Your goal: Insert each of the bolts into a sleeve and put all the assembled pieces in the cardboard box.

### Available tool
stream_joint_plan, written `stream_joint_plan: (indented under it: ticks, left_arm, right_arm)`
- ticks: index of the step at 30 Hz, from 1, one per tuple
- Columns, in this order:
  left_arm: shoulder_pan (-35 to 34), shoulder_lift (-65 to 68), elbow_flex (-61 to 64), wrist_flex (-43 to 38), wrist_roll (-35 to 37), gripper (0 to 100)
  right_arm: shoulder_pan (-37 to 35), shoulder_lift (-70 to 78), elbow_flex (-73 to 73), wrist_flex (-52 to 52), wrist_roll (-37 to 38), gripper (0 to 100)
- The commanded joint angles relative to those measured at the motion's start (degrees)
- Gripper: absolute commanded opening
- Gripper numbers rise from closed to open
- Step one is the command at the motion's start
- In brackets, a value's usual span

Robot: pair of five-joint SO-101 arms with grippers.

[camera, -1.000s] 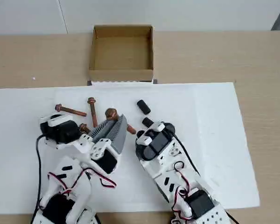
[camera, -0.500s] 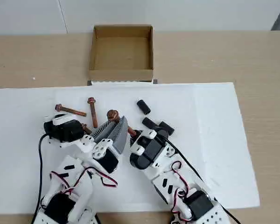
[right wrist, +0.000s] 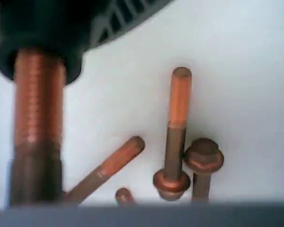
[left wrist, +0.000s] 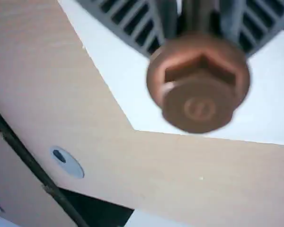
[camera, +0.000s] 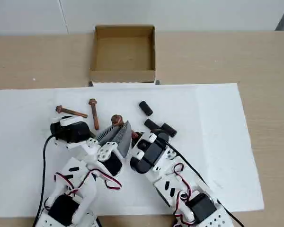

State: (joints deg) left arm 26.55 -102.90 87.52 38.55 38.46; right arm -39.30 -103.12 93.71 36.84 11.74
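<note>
Left gripper (camera: 120,128) pinches a copper-coloured hex-head bolt (left wrist: 199,85) just behind its head. The shank tip sits inside a short black cylindrical sleeve (right wrist: 38,40) at the right gripper (camera: 138,138), whose grip is hidden under its arm: cannot tell. Sleeve's far end cut off. Brown cardboard box (camera: 123,75) lies well beyond both grippers.

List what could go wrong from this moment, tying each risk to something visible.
1. The left tool grips a bolt by its shaft, and the black sleeve covers just a threaded end. A skewed push might jam the sleeve or knock it off.
2. The right arm sits almost against the left one, so they may bump.
3. Close beside them, the loose bolts could be swept aside.
</note>
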Motion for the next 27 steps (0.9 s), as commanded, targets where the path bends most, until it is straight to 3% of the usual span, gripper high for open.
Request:
stream_joint_plan:
  ticks: [1, 9, 15, 22, 27]
  left_arm:
    - [-0.1, -0.5, 0.1, -1.2, -1.3, 1]
    - [6.7, -0.5, 0.3, 4.0, -5.5, 1]
    - [6.9, -0.6, 0.3, 6.5, -5.5, 1]
    - [6.6, -0.6, 0.2, 10.2, -8.2, 22]
    - [2.4, -0.6, -0.7, 10.3, -11.8, 23]
  right_arm:
    - [-0.4, -0.7, -1.1, -1.7, 0.5, 0.2]
    - [-0.4, -0.8, -2.3, -1.7, 5.2, 0.2]
    - [-0.4, -0.8, -3.1, -1.7, 5.2, 0.2]
    - [-0.4, -0.8, -3.1, -1.7, 5.2, 0.2]
    - [-0.4, -0.8, -2.7, -1.7, 5.2, 0.2]
